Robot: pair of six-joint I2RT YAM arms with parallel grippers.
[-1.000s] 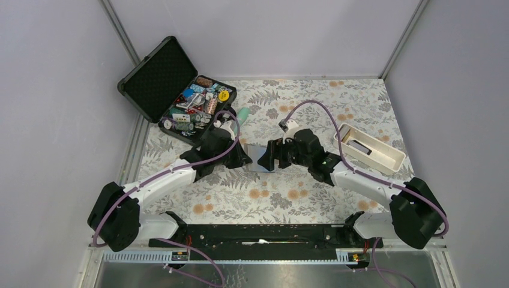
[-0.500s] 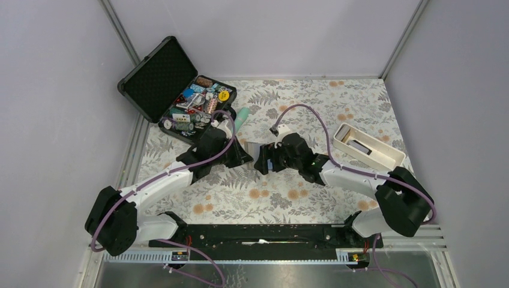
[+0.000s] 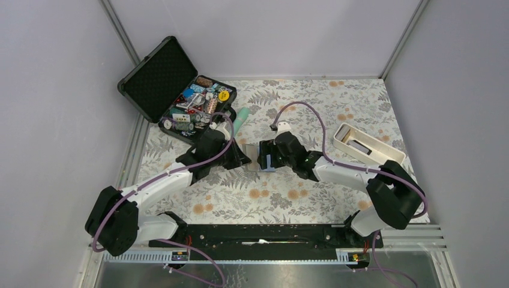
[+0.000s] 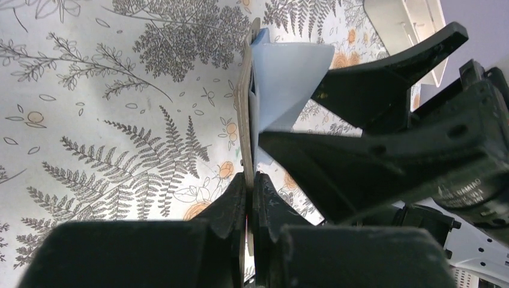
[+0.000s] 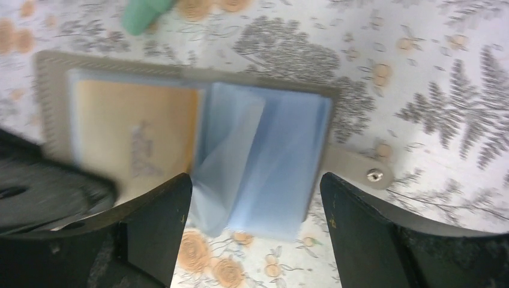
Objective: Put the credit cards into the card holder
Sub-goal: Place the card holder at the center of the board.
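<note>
Two arms meet mid-table in the top view: left gripper [image 3: 245, 157] and right gripper [image 3: 263, 155] nose to nose, card holder [image 3: 268, 166] between them over the floral table [image 3: 312, 102]. Open black case [image 3: 157, 81] far left, mint tube [image 3: 241, 118] near it, white tray [image 3: 367, 146] right, well apart.

Left wrist view: left gripper [image 4: 249, 189] pinched tight on the card holder [image 4: 244, 120] edge, holder seen edge-on, pale blue sleeves [image 4: 288, 66] fanning out of it. Right gripper's fingers [image 4: 384, 78] sit either side of the sleeves; contact can't tell.

Right wrist view, blurry: right gripper [image 5: 253, 180] jaws wide apart, gripping nothing, straddling the opened holder [image 5: 54, 66]. Orange-yellow card [image 5: 138, 129] sits in the left pocket, blue sleeves [image 5: 282, 156] on the right half, snap tab [image 5: 360, 171] sticking out right, mint tube [image 5: 144, 13] tip at the top edge
</note>
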